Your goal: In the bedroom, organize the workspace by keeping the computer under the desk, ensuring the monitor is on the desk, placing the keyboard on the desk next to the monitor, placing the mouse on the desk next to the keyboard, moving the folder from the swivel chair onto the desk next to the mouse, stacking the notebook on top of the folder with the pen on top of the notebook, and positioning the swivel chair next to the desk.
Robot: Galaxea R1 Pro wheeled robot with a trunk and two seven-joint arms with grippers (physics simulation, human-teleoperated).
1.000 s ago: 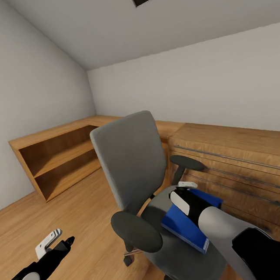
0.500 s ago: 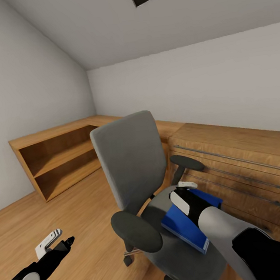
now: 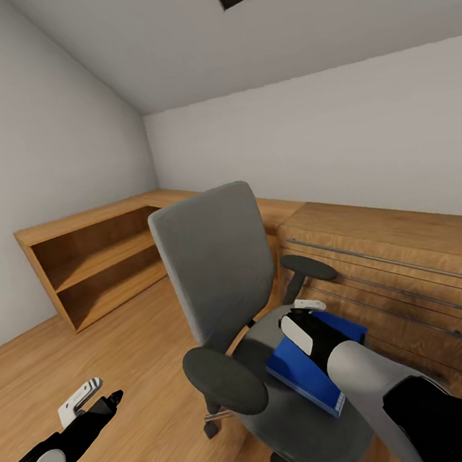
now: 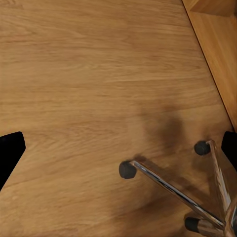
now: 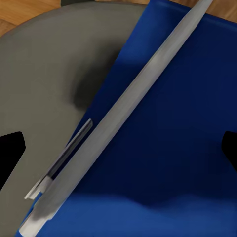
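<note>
The swivel chair (image 3: 228, 296) stands mid-room on the wooden floor (image 3: 131, 359), grey back upright, black armrests either side, its seat turned toward the robot. Behind it runs a light wooden shelf unit (image 3: 94, 266) along the left wall & a wooden drawer cabinet (image 3: 395, 269) w/ long metal bar handles along the back wall.

The blue folder (image 3: 316, 365) lies flat on the grey seat, toward the seat's right side, white page edges facing the robot. In the right wrist view the pen (image 5: 118, 118) lies diagonally on the folder (image 5: 173, 138), a long pale grey stick w/ a clip on one side; one end of it reaches the folder's edge by the grey seat (image 5: 49, 74).

The right gripper (image 3: 307, 307) sits low over the folder, right arm reaching in across the seat. In the right wrist view its dark fingertips (image 5: 10, 153) show at both edges of the frame, well apart, w/ pen and folder between them, so the jaws are spread wide & grip nothing (whether the tips touch the folder, can't tell).

The left gripper (image 3: 92, 396) hangs low at the robot's left, over bare floor, apart from the chair. Left wrist view: its fingertips (image 4: 10, 153) at both frame edges, wide apart, nothing held; below are the floor boards & the chair's chrome base (image 4: 177, 190) w/ black castors.
</note>
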